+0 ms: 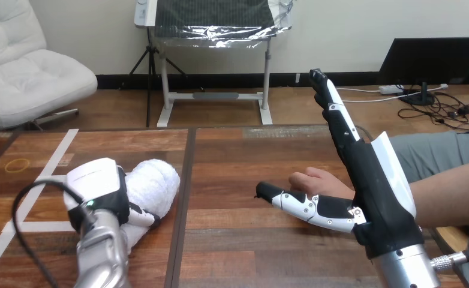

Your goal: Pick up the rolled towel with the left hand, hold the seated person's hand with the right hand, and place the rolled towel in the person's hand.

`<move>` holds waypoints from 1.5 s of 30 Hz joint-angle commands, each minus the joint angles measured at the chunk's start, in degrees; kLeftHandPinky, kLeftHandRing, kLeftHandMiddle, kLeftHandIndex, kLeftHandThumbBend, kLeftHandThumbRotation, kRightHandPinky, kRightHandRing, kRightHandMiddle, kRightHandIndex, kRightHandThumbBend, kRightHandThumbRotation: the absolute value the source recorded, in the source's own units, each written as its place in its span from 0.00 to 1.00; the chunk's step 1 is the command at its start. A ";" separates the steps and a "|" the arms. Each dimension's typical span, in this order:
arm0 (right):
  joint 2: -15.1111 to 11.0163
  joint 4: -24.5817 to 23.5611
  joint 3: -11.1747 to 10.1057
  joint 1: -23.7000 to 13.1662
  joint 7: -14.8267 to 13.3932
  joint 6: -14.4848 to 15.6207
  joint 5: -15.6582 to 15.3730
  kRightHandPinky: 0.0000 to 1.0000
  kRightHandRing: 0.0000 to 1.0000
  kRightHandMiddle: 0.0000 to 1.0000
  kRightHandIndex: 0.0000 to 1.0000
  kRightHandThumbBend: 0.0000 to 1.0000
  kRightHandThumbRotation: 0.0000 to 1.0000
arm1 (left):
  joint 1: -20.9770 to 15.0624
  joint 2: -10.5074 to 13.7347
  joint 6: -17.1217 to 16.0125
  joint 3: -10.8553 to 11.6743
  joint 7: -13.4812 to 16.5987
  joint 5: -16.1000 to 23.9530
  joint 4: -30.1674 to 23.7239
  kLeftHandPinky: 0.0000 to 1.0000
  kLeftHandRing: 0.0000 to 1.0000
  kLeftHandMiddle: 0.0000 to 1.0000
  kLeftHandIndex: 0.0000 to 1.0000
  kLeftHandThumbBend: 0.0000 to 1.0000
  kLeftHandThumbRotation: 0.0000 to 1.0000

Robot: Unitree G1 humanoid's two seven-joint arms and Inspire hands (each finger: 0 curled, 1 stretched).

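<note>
The rolled white towel lies on the wooden table at the left. My left hand sits on its near end, and the thumb lies across the roll. My right hand stands on edge at the right, open, with straight fingers pointing away and the thumb stretched out to the left. The person's hand rests on the table just behind that thumb, and their forearm runs off to the right behind my palm. I cannot tell whether the thumb touches it.
White tape lines and a yellow ring mark lie on the table's left part. A dark seam runs front to back beside the towel. Bare wood lies between the towel and the person's hand.
</note>
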 commanded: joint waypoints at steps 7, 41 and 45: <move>0.01 -3.52 -0.32 -1.67 -0.08 -0.07 0.73 1.00 1.00 1.00 1.00 0.68 0.00 | 2.47 1.46 -12.08 3.36 9.99 -4.28 3.06 0.26 0.33 0.44 0.55 0.72 0.00; -0.16 -2.93 -0.57 -1.63 -0.08 -0.52 1.11 1.00 1.00 1.00 1.00 0.66 0.00 | 7.33 -9.28 -53.22 22.40 -9.51 -53.84 3.43 0.40 0.42 0.46 0.50 0.74 0.00; -0.11 -3.11 -0.64 -1.67 -0.01 0.06 1.09 1.00 1.00 1.00 1.00 0.66 0.00 | 7.65 -9.75 -53.13 22.09 -11.10 -54.73 1.38 0.39 0.42 0.45 0.50 0.75 0.03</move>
